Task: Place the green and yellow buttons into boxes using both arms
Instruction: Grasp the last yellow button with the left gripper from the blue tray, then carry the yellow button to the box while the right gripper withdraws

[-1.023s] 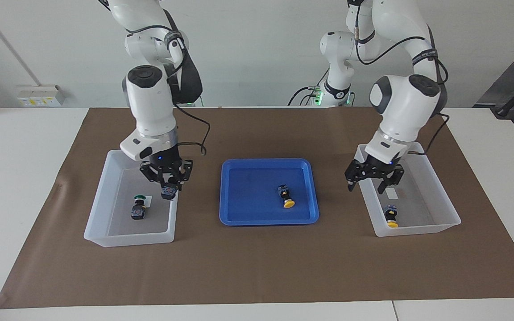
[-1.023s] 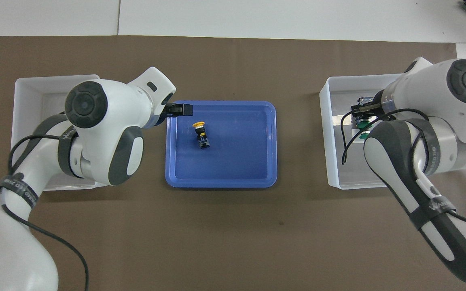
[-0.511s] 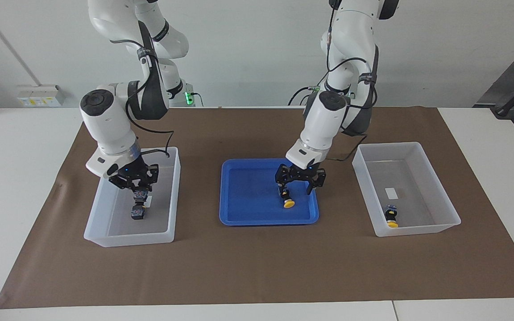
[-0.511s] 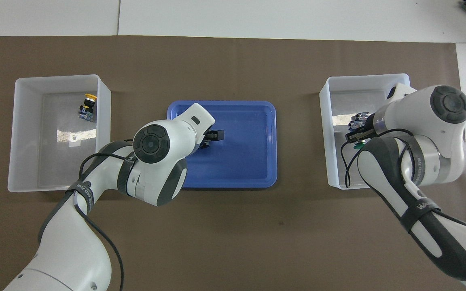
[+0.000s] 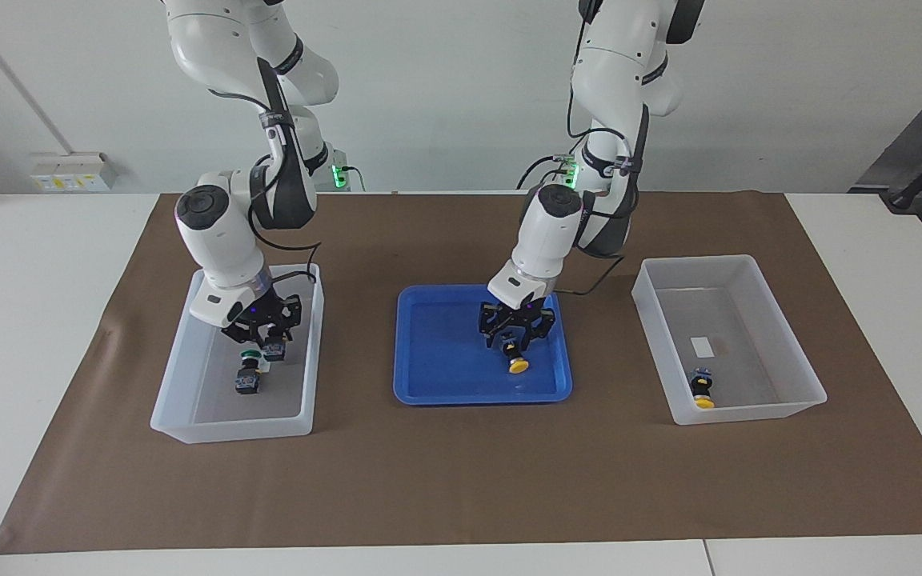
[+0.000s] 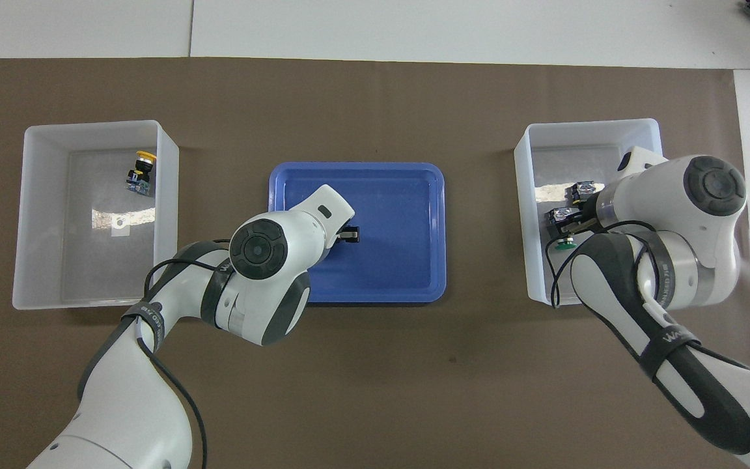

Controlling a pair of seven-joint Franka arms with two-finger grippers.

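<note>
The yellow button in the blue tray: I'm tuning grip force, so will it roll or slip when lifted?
The yellow button lies on its side in the blue tray, so its round cap could let it roll. The blocky body probably gives flat faces to grip. The left pincer is low over it; small and likely light.

High facing camera and steep overhead camera, half-turned, sharing the whole table (image 5: pixel 45 320).

No legible text — labels blank, unreadable.
</note>
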